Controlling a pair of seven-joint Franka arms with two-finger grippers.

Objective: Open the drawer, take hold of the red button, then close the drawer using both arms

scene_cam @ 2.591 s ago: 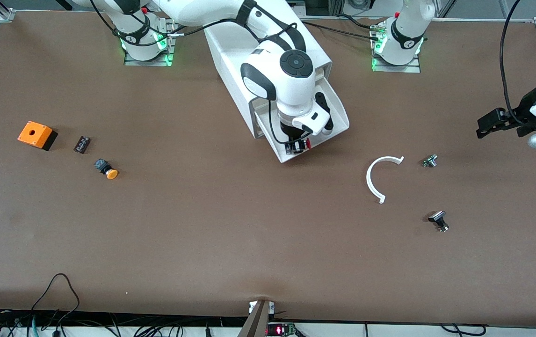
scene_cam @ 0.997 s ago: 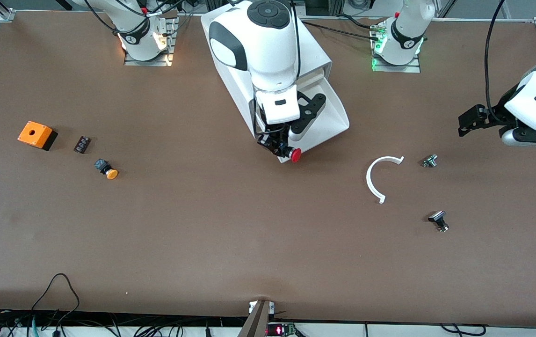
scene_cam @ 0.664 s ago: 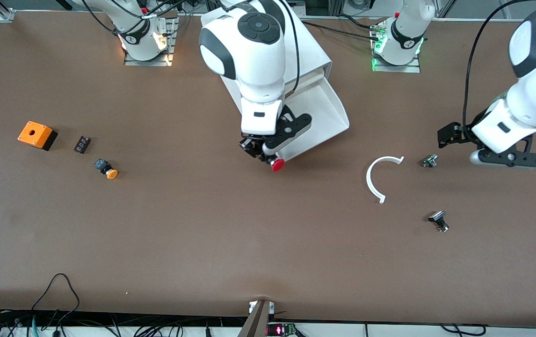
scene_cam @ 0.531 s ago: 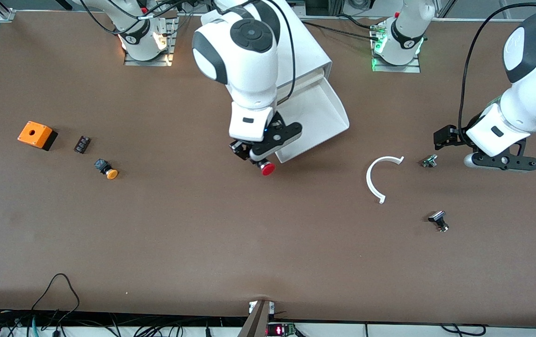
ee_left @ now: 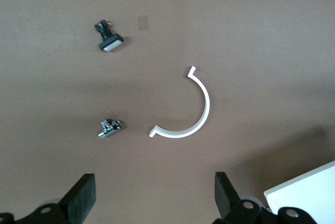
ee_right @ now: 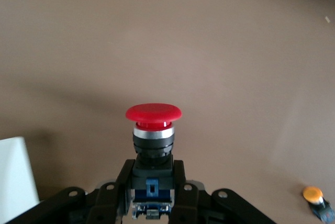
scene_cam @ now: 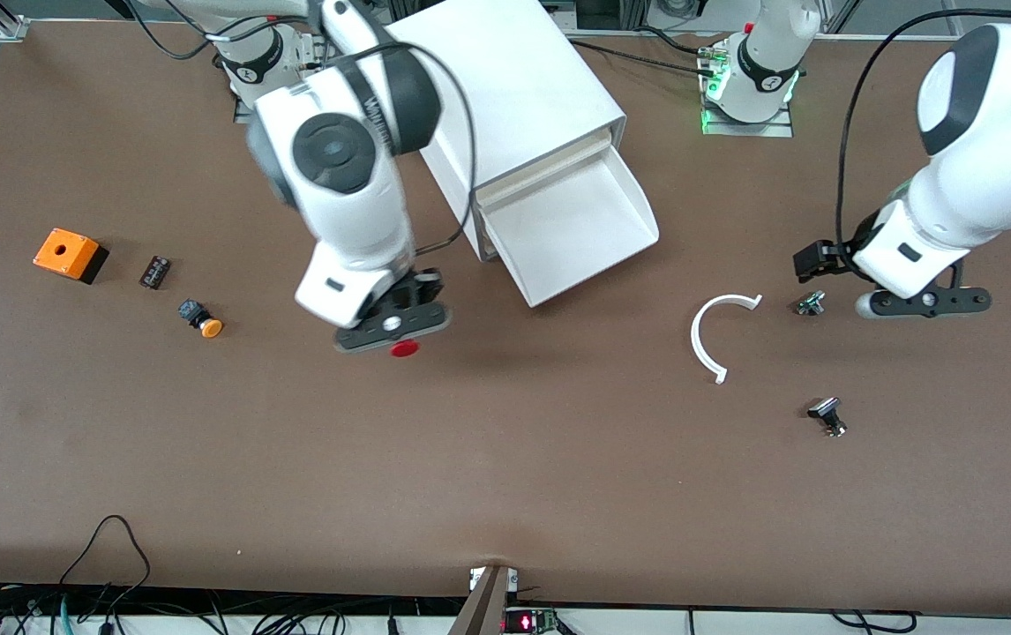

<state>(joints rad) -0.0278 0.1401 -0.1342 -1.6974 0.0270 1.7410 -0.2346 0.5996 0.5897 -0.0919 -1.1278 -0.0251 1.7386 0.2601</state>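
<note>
My right gripper (scene_cam: 393,328) is shut on the button (scene_cam: 402,349), whose red cap points away from the hand. It holds it above the bare table, between the drawer and the orange-capped button (scene_cam: 203,319). In the right wrist view the black fingers (ee_right: 121,182) clamp the black-and-blue body of the button (ee_right: 153,130). The drawer (scene_cam: 572,231), the lowest in the white cabinet (scene_cam: 514,79), stands pulled out and shows nothing inside. My left gripper (scene_cam: 823,265) is open and empty over the table at the left arm's end, above a small metal part (scene_cam: 811,303).
A white half ring (scene_cam: 710,335) and a black-and-silver part (scene_cam: 827,414) lie toward the left arm's end. An orange box with a hole (scene_cam: 69,254) and a small black block (scene_cam: 154,271) lie toward the right arm's end. The left wrist view shows the half ring (ee_left: 194,110).
My right gripper has lifted the button out of the drawer and carried it toward the right arm's end. My left arm has come in over the small metal part.
</note>
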